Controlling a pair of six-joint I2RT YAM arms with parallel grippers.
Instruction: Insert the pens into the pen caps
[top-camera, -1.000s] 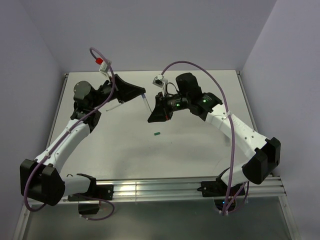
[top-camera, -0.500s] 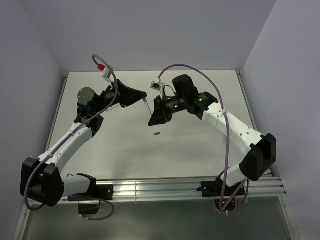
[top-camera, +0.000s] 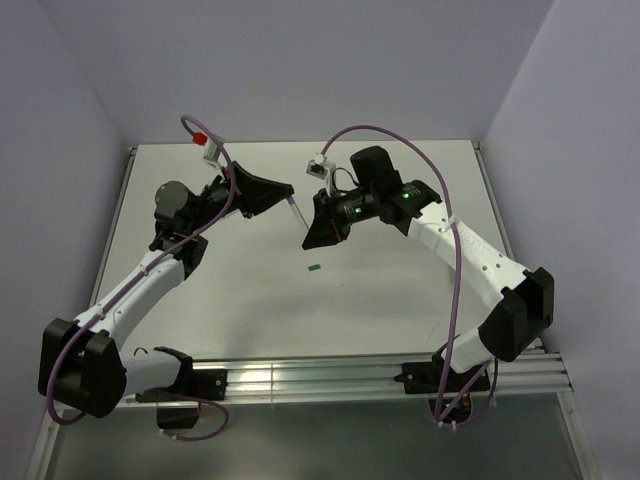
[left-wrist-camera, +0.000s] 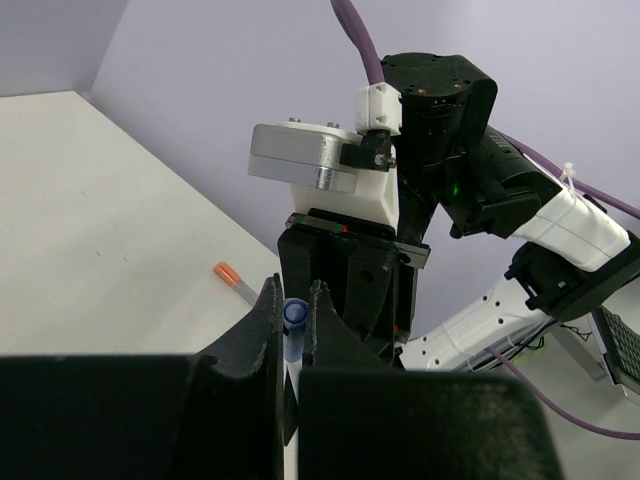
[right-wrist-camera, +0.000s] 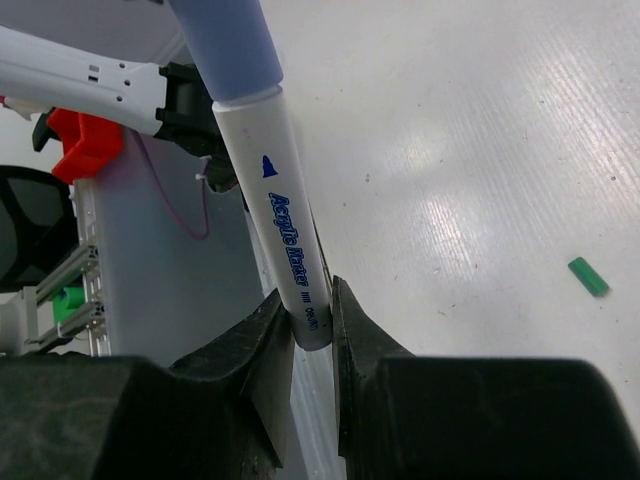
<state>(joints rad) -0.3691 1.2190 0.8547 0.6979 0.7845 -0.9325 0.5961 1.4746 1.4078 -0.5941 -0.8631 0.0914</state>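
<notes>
A white pen (right-wrist-camera: 285, 230) marked "Acrylic Marker" is held in the air between both grippers. It shows as a thin stick in the top view (top-camera: 297, 213). My right gripper (right-wrist-camera: 310, 290) is shut on the pen's bare end and sits right of centre in the top view (top-camera: 306, 238). A blue cap (right-wrist-camera: 225, 45) sits over the pen's other end. My left gripper (left-wrist-camera: 292, 290) is shut on this blue cap (left-wrist-camera: 294, 315) and faces the right gripper closely in the top view (top-camera: 289, 197). A dark green cap (top-camera: 314, 267) lies loose on the table, also in the right wrist view (right-wrist-camera: 588, 276).
A translucent pen with an orange end (left-wrist-camera: 235, 283) lies on the table beyond the left gripper. Purple cables (top-camera: 380, 135) loop over both arms. The white table (top-camera: 400, 290) ends in raised edges at left and right and an aluminium rail (top-camera: 300, 378) at the front.
Both grippers stay closed on the pen and cap. The pair has shifted slightly right and the left wrist has swung a little; the green cap has not moved.
</notes>
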